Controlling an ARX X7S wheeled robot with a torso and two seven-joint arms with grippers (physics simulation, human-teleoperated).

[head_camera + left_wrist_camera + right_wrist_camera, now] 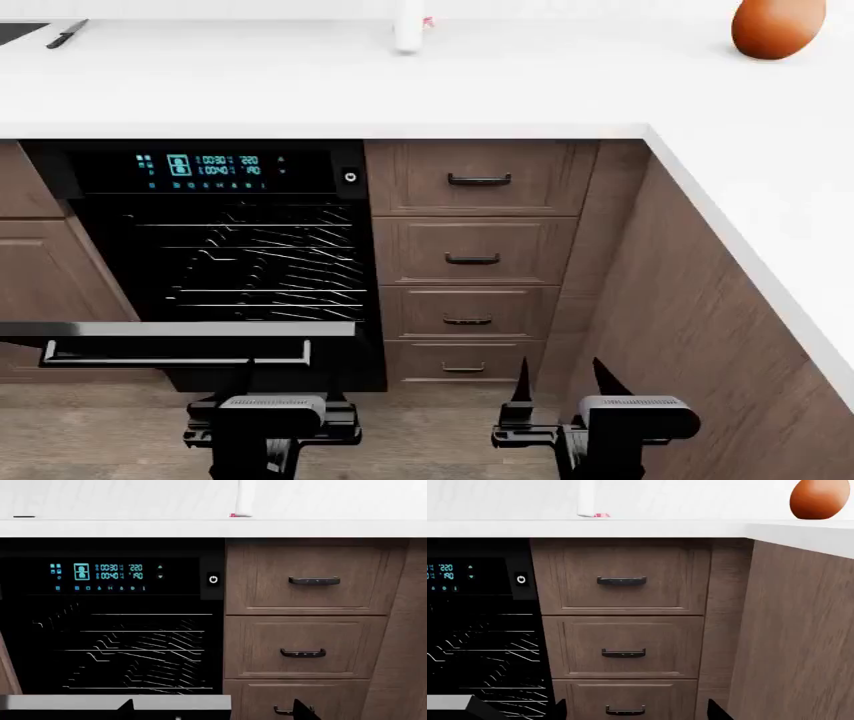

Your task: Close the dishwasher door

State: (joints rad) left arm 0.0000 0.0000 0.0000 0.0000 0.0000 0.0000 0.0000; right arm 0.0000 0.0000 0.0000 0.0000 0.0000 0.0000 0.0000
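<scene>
Dishwasher door (180, 329): swung down open below the lit control panel (200, 165), silver bar handle (174, 353) facing out.
Counter (400, 90): white, L-shaped, above the dishwasher; brown egg (775, 27) at its far corner.
Drawers (474, 250): brown wood, just beside the dishwasher.
Left gripper (287, 385): near the door's handle, apart from it; opening cannot be told.
Right gripper (567, 385): fingers spread, empty, before the drawers.

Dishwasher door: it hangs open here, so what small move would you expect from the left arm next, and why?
Probably raise the left claw under the front edge of the dishwasher door. The door hangs open, nearly flat, its silver bar handle facing down, and the claw sits just below it without touching. The right claw is off beside the drawers.
</scene>
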